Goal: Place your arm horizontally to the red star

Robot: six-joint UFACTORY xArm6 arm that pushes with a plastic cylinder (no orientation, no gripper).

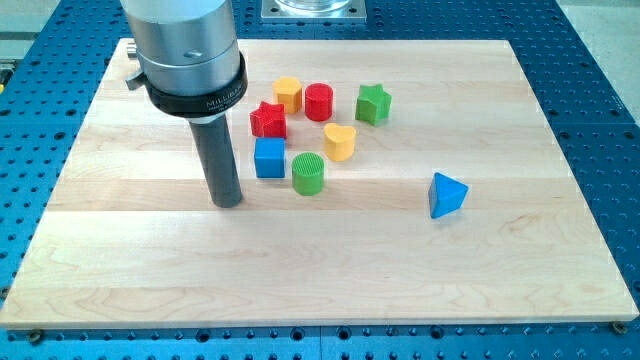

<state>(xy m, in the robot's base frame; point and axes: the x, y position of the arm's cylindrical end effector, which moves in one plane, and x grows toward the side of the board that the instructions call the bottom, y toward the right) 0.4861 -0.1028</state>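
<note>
The red star lies on the wooden board, left of centre near the view's top. My tip rests on the board, left of and below the star, with a gap between them. It is just left of the blue cube, which sits directly below the star. The rod rises from the tip to the arm's grey housing at the view's top left.
Around the star are a yellow block, a red cylinder, a green star, a yellow heart and a green cylinder. A blue triangular block lies alone to the right.
</note>
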